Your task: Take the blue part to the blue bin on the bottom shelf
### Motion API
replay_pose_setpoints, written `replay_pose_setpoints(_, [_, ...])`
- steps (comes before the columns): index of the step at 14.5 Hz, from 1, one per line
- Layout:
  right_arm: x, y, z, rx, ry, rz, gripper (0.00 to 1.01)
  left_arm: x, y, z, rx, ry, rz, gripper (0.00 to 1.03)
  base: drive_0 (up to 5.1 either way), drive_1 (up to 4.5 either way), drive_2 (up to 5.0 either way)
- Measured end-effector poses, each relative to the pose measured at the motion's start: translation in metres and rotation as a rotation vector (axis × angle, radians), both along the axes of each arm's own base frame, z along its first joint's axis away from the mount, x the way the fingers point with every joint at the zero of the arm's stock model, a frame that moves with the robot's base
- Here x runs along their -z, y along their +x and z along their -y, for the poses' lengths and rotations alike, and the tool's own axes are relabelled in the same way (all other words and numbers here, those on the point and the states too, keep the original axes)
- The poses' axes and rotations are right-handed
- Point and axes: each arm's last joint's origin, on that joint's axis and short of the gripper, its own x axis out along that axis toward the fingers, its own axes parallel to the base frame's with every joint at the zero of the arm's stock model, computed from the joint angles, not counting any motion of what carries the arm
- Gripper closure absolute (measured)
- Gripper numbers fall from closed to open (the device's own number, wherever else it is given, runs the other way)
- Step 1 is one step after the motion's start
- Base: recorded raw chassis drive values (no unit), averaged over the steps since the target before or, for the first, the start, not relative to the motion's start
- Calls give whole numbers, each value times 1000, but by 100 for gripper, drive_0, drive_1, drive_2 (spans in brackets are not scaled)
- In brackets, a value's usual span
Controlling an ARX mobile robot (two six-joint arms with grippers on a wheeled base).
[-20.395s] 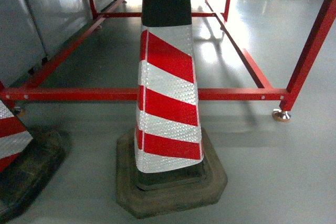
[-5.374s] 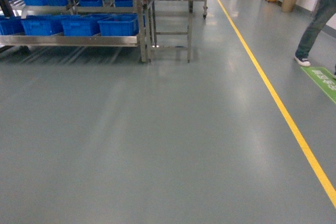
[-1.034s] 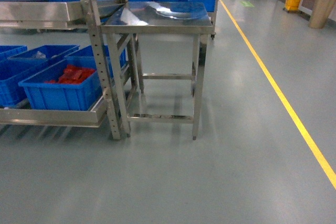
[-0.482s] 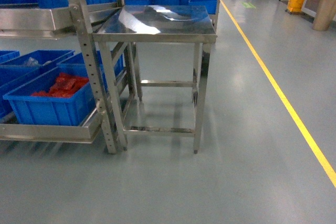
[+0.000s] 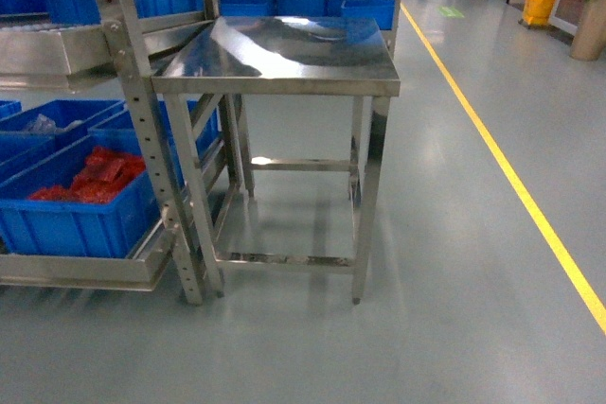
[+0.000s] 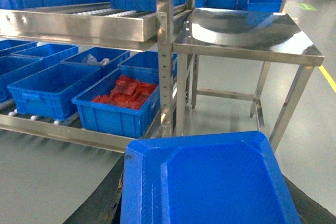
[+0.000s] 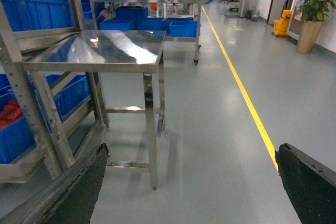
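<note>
The steel rack (image 5: 142, 139) fills the left of the head view, with the steel table (image 5: 284, 54) standing just beside it at centre. The bottom shelf (image 6: 58, 129) runs along the lower left of the left wrist view, carrying a row of blue crates; the one nearest the table holds red parts (image 6: 126, 92), so it is not the target. Which of the other crates is the blue bin cannot be settled from here.

In the left wrist view a blue tray (image 6: 210, 182) fills the lower centre.

The task looks under way: the robot faces the rack and the left gripper holds the blue part. The blue part shows in the left wrist view.

Dark fingers frame the wrist views, and the right jaws are plainly wide apart.
</note>
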Motion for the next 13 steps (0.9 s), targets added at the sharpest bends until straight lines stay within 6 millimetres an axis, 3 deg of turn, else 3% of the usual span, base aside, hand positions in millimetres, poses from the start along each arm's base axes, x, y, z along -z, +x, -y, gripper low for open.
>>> replay_pose_setpoints(13, [0,0,0,0,0,-3,3,0,0,0,2,0,0,59,-1,416,-418])
